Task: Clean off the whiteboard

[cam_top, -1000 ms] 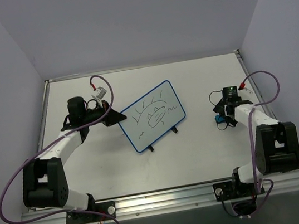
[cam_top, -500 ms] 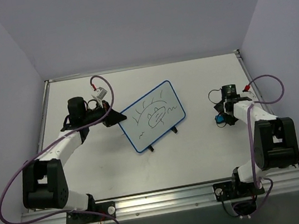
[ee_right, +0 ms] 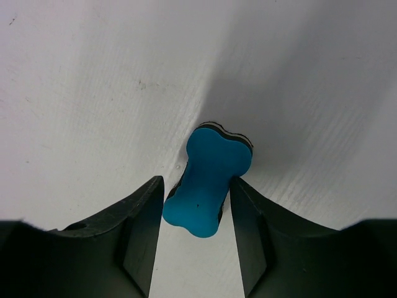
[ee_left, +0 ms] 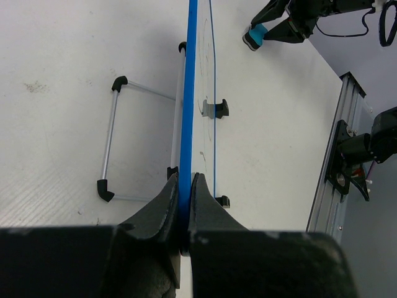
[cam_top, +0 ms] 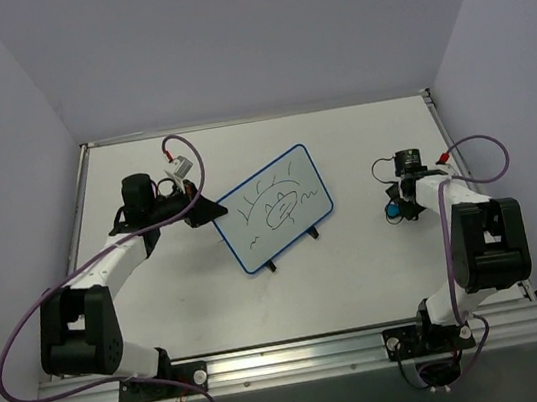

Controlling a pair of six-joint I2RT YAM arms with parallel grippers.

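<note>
The left gripper is clamped shut on the edge of the whiteboard, which stands mid-table, doodles unwiped. The right gripper is part open around the eraser lying on the table; it does not grip it yet. The eraser's curved, waisted sides could let it twist or slip out when lifted.
</note>
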